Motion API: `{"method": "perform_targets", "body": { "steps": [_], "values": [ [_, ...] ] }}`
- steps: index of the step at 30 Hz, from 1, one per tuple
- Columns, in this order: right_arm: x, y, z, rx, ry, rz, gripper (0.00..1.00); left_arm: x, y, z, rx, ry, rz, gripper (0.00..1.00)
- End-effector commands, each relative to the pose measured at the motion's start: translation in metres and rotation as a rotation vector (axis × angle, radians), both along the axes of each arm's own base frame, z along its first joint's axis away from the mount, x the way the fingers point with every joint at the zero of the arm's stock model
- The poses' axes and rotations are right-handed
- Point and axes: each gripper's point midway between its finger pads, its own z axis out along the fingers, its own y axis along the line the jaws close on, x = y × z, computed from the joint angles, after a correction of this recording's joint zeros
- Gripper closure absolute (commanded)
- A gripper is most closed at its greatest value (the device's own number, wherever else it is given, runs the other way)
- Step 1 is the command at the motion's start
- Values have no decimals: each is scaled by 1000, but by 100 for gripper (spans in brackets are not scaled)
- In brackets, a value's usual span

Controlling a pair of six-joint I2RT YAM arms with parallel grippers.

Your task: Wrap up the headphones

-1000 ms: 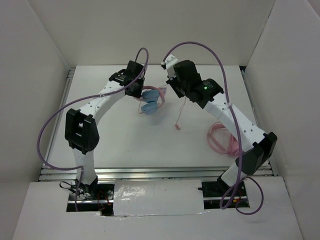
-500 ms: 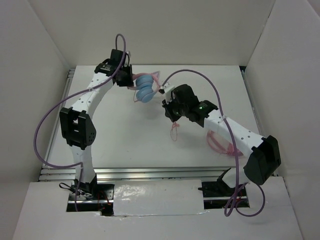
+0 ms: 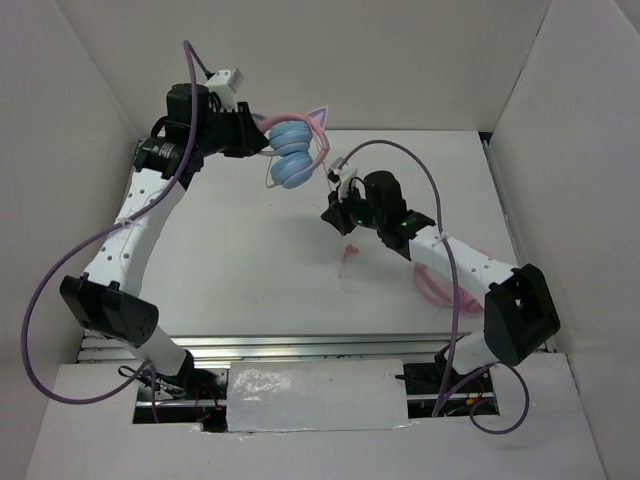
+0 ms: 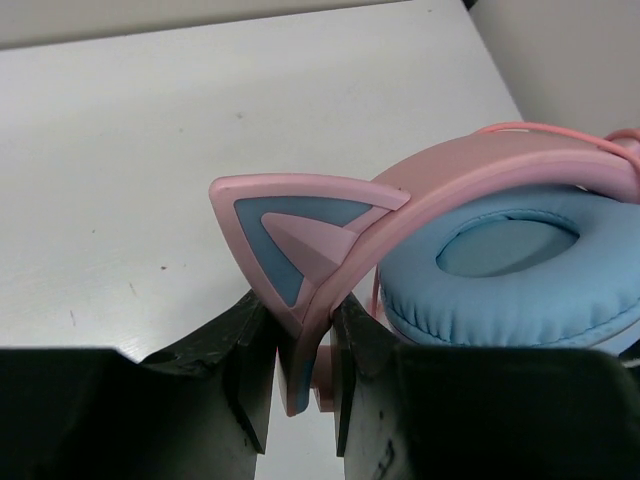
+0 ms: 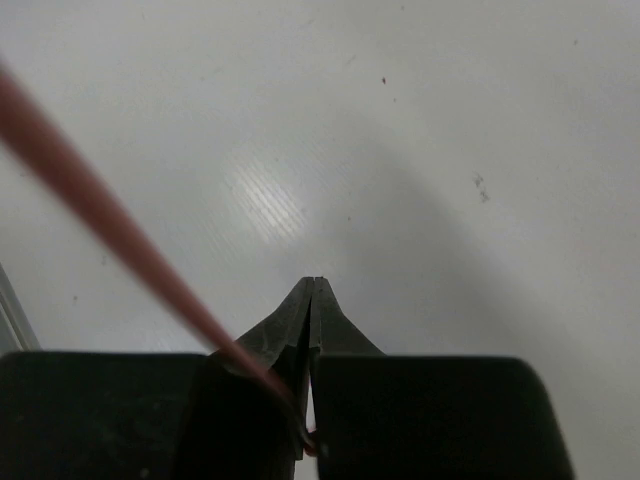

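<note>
Lying far from the headphones [image 3: 292, 165], pink cable loops [image 3: 432, 288] underlie the right arm [image 3: 465, 262].

The headphones [image 3: 292, 168] have 2 light blue earcups [image 4: 510, 270] and a pink headband [image 4: 480, 170]. The blurred cable [image 5: 100, 212] looks reddish pink. The table [image 3: 240, 260] is white.

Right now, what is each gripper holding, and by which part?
The left gripper clamps the headphones by the pink headband, at the base of a cat ear. The right gripper pinches the thin pink cable.
</note>
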Motion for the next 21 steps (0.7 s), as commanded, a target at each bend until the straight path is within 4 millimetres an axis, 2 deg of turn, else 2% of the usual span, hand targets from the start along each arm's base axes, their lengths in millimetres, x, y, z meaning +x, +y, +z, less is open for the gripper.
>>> {"method": "perform_targets", "body": {
  "steps": [1,2,4,5,7,8,9,10,12,13,14,15,16,17,18,19,21],
  "values": [
    [6,10,25,87,-147,54,93,-23,-20,57,-54,-186,-101,100],
    [9,12,36,108,-206,62,84,-29,-26,60,-50,-196,-122,100],
    [4,11,39,133,-242,67,77,-38,-28,72,-52,-222,-139,100],
    [5,12,48,158,-287,72,69,-42,-30,75,-49,-221,-143,100],
    [-2,12,48,179,-307,95,59,-49,-30,88,-49,-250,-154,100],
    [-2,13,55,205,-329,90,52,-54,-33,93,-51,-258,-164,100],
    [-6,15,51,208,-324,111,51,-58,-32,102,-53,-280,-171,100],
    [-5,15,52,215,-338,111,39,-65,-34,109,-55,-296,-192,100],
    [-5,17,47,229,-324,115,36,-73,-32,124,-65,-327,-196,100],
    [-3,19,51,256,-332,103,34,-76,-32,128,-69,-332,-201,100],
    [-2,20,45,259,-323,98,34,-80,-31,138,-76,-354,-199,100],
    [2,19,45,269,-326,78,18,-82,-31,142,-76,-364,-207,100],
    [3,19,41,279,-330,65,16,-86,-31,146,-75,-365,-214,100],
    [5,18,37,277,-330,56,15,-91,-30,159,-80,-392,-220,100],
    [8,16,33,272,-329,30,15,-91,-31,160,-77,-392,-226,100],
    [13,13,21,248,-310,0,15,-93,-29,162,-79,-384,-220,100],
    [16,8,10,223,-291,-36,15,-102,-29,176,-89,-419,-236,100]
  ]
}}
